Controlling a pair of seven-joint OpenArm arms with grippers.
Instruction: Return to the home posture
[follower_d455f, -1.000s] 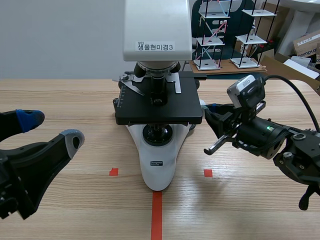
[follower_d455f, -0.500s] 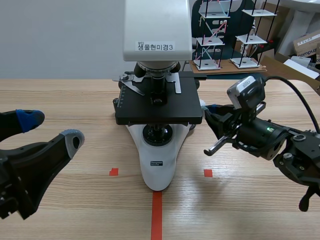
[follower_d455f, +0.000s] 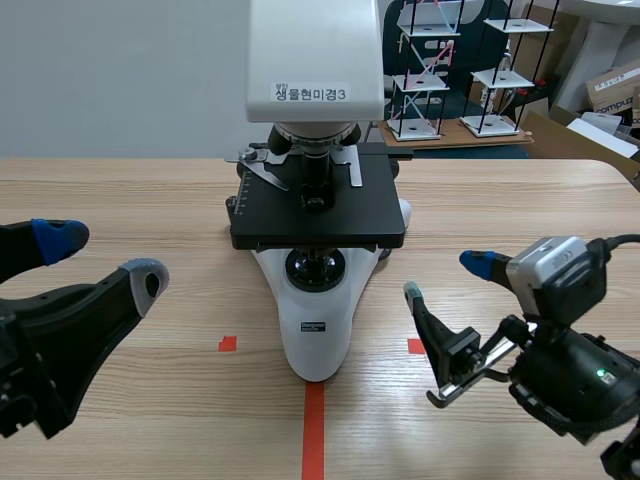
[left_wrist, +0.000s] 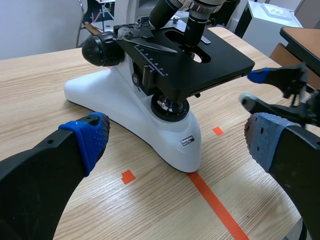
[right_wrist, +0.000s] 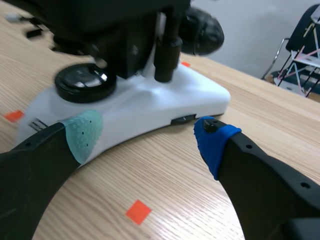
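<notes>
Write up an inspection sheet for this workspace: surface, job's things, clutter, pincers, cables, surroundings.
Surface: wooden table with orange-red tape marks.
Job's things: nothing seen; the task concerns the arms alone.
Clutter: white microscope with a black stage, upright at mid-table.
Pincers: left pincer open, empty; right pincer open, empty, beside the microscope's base, not touching it.
Cables: black cable arcs over the right arm.
Surroundings: rack models and a cardboard box beyond the table.
</notes>
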